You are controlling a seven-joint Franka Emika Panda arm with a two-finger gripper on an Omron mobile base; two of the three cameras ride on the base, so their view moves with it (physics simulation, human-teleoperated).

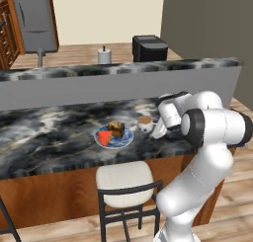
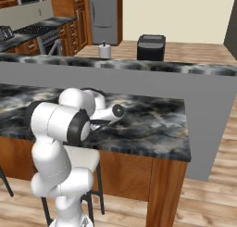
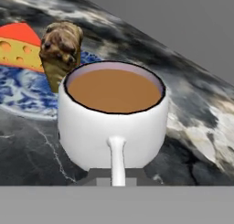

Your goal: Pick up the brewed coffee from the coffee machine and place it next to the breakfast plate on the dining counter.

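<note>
Hand (image 1: 157,131) clamped on the handle of the small white coffee-filled mug (image 3: 114,118), I should settle it flat on the marbled black-and-grey tabletop (image 1: 49,132) just beside the round blue plate (image 1: 113,139) before letting go.

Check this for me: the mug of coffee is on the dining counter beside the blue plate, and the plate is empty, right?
Not quite. The mug is still held just above the counter beside the blue plate, and the plate isn't empty: it holds a brown cake piece and a red-orange wedge, as the hand view shows.
</note>
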